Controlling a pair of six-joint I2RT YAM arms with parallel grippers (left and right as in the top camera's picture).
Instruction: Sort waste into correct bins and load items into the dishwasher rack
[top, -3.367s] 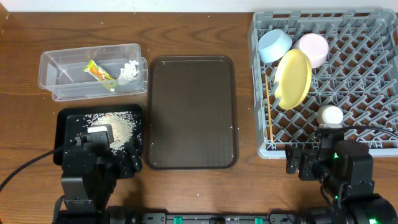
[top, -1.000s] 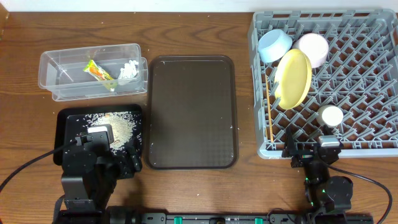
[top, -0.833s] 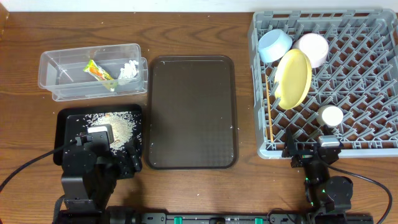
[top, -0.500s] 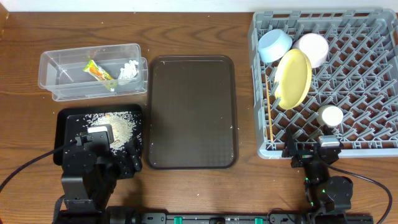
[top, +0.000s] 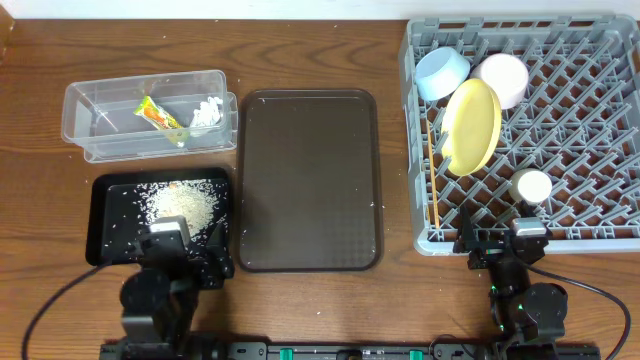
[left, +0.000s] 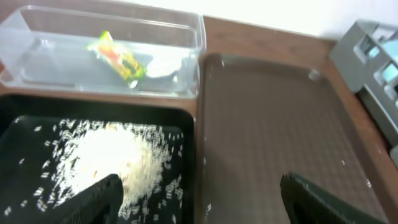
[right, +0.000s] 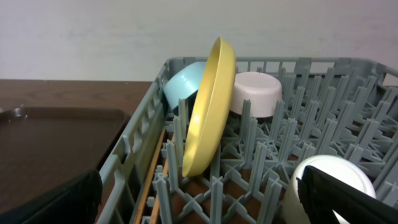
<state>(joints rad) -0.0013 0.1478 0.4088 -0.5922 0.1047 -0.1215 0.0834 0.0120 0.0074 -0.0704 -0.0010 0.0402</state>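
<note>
The grey dishwasher rack holds the yellow plate on edge, the light blue bowl, the white-pink bowl, the pale cup upside down and the chopsticks along its left side. The clear box holds the green-and-yellow wrapper and white paper bits. The black tray holds rice. My left gripper is open and empty at the tray's near edge. My right gripper is open and empty over the rack's front wall.
A dark brown serving tray lies in the middle, with a few stray rice grains on it and on the table at its right edge. In the left wrist view the brown tray lies right of the black tray.
My right arm moved a little forward over the rack's front edge. My left arm came down a little at the black tray. Nothing else moved.
</note>
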